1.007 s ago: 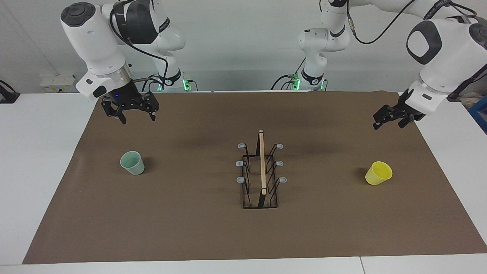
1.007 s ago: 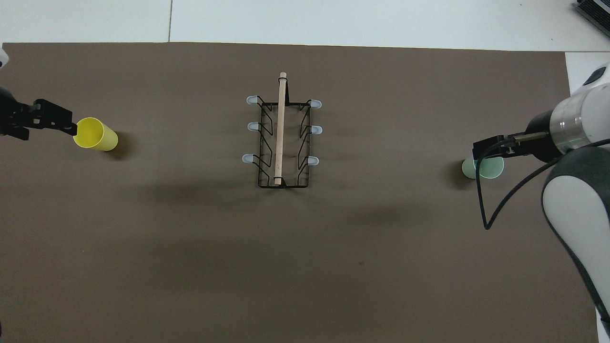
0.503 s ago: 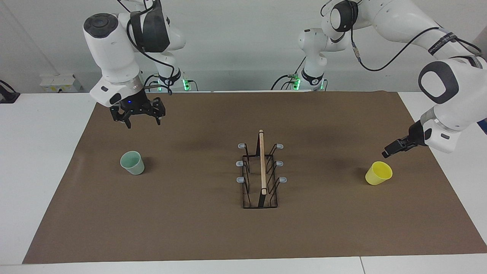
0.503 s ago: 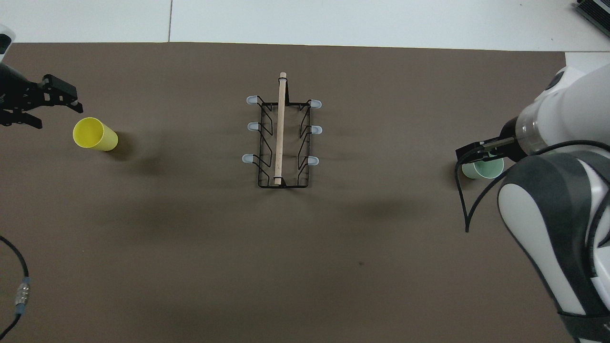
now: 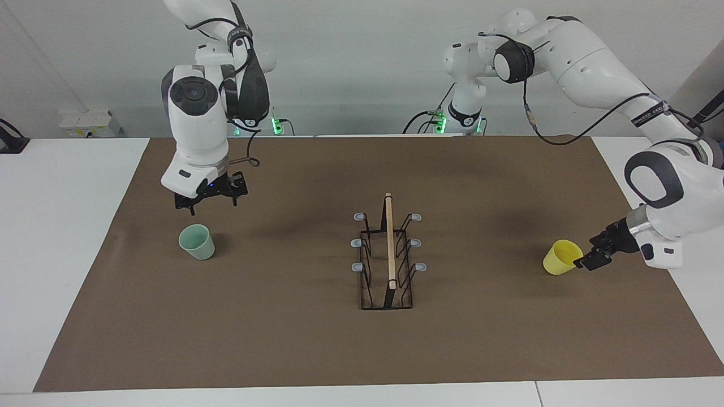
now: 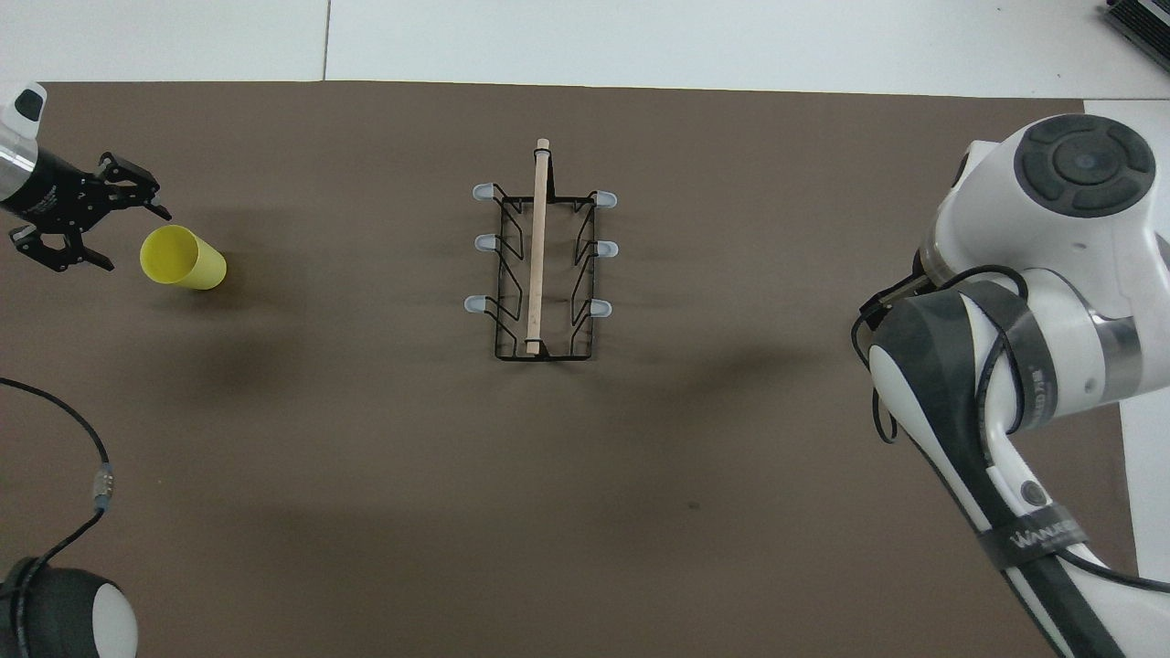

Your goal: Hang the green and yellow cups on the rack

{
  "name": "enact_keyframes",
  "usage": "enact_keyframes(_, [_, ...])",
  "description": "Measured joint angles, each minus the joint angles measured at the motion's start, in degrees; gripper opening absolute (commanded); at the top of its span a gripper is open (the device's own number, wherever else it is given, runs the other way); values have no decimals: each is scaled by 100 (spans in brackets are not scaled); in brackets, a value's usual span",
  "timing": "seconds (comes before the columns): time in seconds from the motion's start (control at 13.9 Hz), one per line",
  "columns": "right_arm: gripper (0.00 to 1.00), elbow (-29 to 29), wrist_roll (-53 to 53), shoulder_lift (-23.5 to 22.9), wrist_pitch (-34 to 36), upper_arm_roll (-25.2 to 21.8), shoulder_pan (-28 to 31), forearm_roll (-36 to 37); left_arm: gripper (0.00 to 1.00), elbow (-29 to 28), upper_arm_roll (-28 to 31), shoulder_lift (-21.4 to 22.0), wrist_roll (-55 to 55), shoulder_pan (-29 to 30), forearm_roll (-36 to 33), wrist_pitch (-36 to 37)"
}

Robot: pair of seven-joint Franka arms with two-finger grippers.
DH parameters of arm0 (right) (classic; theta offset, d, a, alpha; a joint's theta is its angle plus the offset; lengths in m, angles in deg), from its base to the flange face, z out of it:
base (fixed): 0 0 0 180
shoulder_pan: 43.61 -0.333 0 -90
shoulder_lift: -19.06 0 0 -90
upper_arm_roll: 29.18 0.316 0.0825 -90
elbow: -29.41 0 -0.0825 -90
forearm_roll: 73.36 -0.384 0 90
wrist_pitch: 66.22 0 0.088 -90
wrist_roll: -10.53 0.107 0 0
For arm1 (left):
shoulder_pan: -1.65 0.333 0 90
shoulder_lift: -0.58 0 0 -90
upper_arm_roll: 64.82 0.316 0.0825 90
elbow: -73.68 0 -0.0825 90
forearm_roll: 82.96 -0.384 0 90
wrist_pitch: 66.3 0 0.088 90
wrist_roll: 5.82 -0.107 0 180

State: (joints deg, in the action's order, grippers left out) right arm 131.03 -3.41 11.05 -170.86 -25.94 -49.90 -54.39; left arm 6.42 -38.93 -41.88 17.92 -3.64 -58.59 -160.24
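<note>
The yellow cup (image 5: 561,257) stands on the brown mat toward the left arm's end; it also shows in the overhead view (image 6: 181,259). My left gripper (image 5: 588,262) is open and low, right beside the cup's rim, its spread fingers (image 6: 146,196) at the cup's outer side. The mint green cup (image 5: 197,242) stands toward the right arm's end. My right gripper (image 5: 212,204) is open and hangs in the air over the mat just beside it. In the overhead view the right arm hides that cup and gripper. The rack (image 5: 388,254) stands mid-mat, bare (image 6: 541,265).
The brown mat (image 5: 294,339) covers most of the white table (image 5: 56,226). The left arm's cable (image 6: 64,420) hangs over the mat's near corner. The right arm's bulky links (image 6: 1024,302) overhang its end of the mat.
My left gripper has dropped from high over the mat's edge to beside the yellow cup. My right gripper has come down and closer over the green cup. The cups and rack have not moved.
</note>
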Motion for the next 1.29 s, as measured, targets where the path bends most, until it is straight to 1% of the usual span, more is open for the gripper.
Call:
enact_keyframes(0.14, [100,60,-525,-19,1,4,-176,510,100,181,13,-284,715,77,290,-162])
enact_keyframes(0.29, [100,141,-1311,-46,8,5,-292,774,100,314,30,-481,1452,189,755,-267])
enact_keyframes(0.43, [100,252,-2139,-72,45,3,-306,1117,100,294,57,-529,2122,307,1216,-270])
enact_keyframes(0.58, [100,400,-2598,-119,47,4,-396,1617,100,100,230,-513,2498,394,1714,-256])
enact_keyframes(0.79, [100,612,-2677,-409,15,9,-708,2136,100,-344,377,-370,2712,487,2131,-246])
enact_keyframes(0.93, [100,672,-2677,-741,-34,10,-806,2562,100,-735,392,-211,2843,486,2459,-242])
enact_keyframes(1.15, [100,674,-2589,-1281,-317,9,-837,3024,100,-1616,392,125,2930,439,3192,-369])
enact_keyframes(1.29, [100,669,-2546,-1494,-572,8,-837,3170,100,-2153,392,327,2929,414,3708,-527])
